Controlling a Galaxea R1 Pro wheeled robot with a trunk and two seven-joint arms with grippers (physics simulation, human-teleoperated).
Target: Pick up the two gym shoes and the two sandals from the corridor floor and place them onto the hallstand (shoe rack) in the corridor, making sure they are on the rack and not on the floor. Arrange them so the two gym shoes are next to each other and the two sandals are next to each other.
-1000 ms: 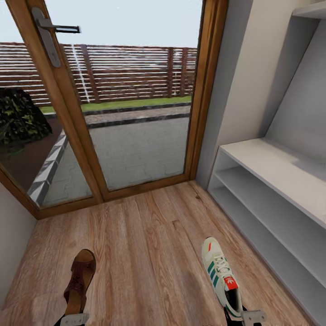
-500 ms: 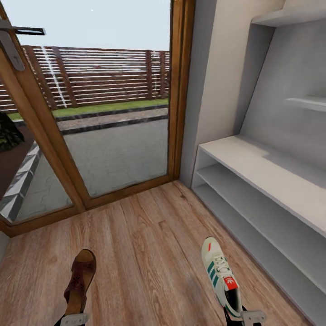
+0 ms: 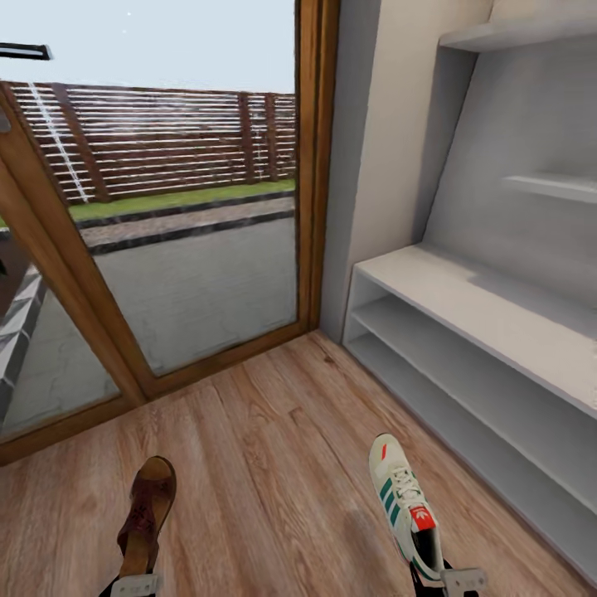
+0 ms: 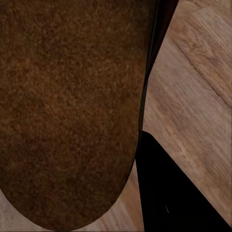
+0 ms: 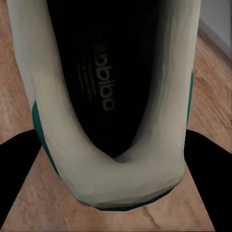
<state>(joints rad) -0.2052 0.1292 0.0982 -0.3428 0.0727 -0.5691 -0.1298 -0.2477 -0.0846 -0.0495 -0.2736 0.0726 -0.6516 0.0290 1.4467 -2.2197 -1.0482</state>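
Observation:
A brown sandal [image 3: 148,514] hangs over the corridor floor [image 3: 265,448] at the lower left of the head view, with my left gripper [image 3: 137,584] shut on its heel end. In the left wrist view its brown surface [image 4: 67,106] looms close beside a black finger [image 4: 169,193]. At the lower right, a cream gym shoe [image 3: 402,502] with green stripes is held by its heel in my right gripper [image 3: 452,579]. The right wrist view looks into the shoe's dark heel opening [image 5: 108,82], with a black finger [image 5: 17,164] on each side. The pale-grey hallstand [image 3: 464,307] stands to the right, its shelves bare.
A glass door in a brown wooden frame [image 3: 319,166] closes the corridor ahead, with a paved yard and fence outside. A beige wall strip [image 3: 390,149] sits between the door and the hallstand. A floating shelf [image 3: 547,186] juts from the back panel.
The camera has swung to the right: the door has slid left and more of the hallstand shows. Sandal, gym shoe and both grippers keep their places in the picture.

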